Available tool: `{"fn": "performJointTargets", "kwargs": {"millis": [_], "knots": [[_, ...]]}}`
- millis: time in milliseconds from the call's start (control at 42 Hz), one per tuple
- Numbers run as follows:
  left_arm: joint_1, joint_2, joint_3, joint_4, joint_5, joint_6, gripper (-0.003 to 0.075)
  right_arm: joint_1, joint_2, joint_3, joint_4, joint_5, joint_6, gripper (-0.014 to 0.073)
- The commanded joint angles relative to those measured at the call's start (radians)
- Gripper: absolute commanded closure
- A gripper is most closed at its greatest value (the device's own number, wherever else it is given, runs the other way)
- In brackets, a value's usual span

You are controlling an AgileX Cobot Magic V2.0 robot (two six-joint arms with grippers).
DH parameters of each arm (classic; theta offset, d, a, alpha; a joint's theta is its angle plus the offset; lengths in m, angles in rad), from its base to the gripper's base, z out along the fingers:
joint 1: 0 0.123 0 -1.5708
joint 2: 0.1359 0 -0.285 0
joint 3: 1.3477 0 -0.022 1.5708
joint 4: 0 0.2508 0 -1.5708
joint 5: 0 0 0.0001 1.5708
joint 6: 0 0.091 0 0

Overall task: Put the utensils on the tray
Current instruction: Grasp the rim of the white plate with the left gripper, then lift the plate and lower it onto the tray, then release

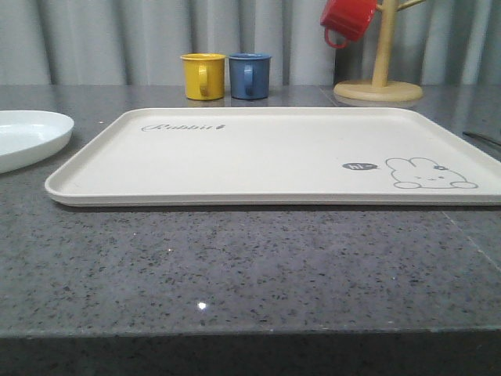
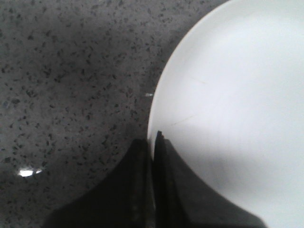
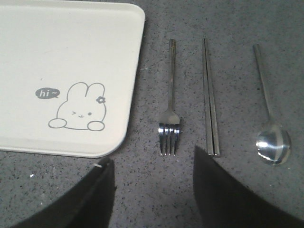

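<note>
Right wrist view is showing the fork (image 3: 169, 118), the chopsticks (image 3: 211, 99) and the spoon (image 3: 270, 118) lying side by side on the grey speckled counter (image 3: 156, 190), parallel to one another and apart, just beside the tray (image 3: 71, 47) at its bunny-printed corner. The fork is lying nearest the tray's rim without touching it, the chopsticks are sitting between fork and spoon, and the spoon is lying outermost. The right gripper (image 3: 152, 190) is hovering over the counter with its jaws standing wide apart, holding nothing, the fork's tines lying just beyond the gap.

On the front camera the tray (image 1: 274, 157) is occupying the middle of the counter with nothing lying on it, its bunny drawing at the near right. A white plate (image 1: 27, 137) is sitting just left of the tray. Behind the tray, a yellow mug (image 1: 203, 76) and a blue mug (image 1: 249, 75) are standing side by side, and a red mug (image 1: 348, 19) is hanging on a wooden mug tree (image 1: 380, 78) at the far right.

The left gripper (image 2: 153, 142) is hanging over the plate's (image 2: 237, 95) edge, its jaws closed on the rim.
</note>
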Motion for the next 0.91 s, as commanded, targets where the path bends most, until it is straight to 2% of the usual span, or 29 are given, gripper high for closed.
{"fn": "performJointTargets", "kwargs": {"millis": [0, 214, 453, 882], "knots": [[0.001, -0.036, -0.031, -0.029, -0.031, 0.005, 0.0741, -0.004, 0.010, -0.035, -0.004, -0.061, -0.008, 0.0183], [-0.001, -0.056, -0.070, -0.079, 0.010, 0.018, 0.0741, -0.004, 0.010, -0.035, -0.004, -0.061, -0.008, 0.0183], [-0.048, -0.096, -0.222, -0.257, 0.144, 0.091, 0.0741, -0.004, 0.010, -0.035, -0.004, -0.061, -0.008, 0.0183], [-0.394, -0.027, -0.262, -0.274, 0.109, 0.091, 0.0741, -0.004, 0.010, -0.035, -0.004, -0.061, -0.008, 0.0183]]}}
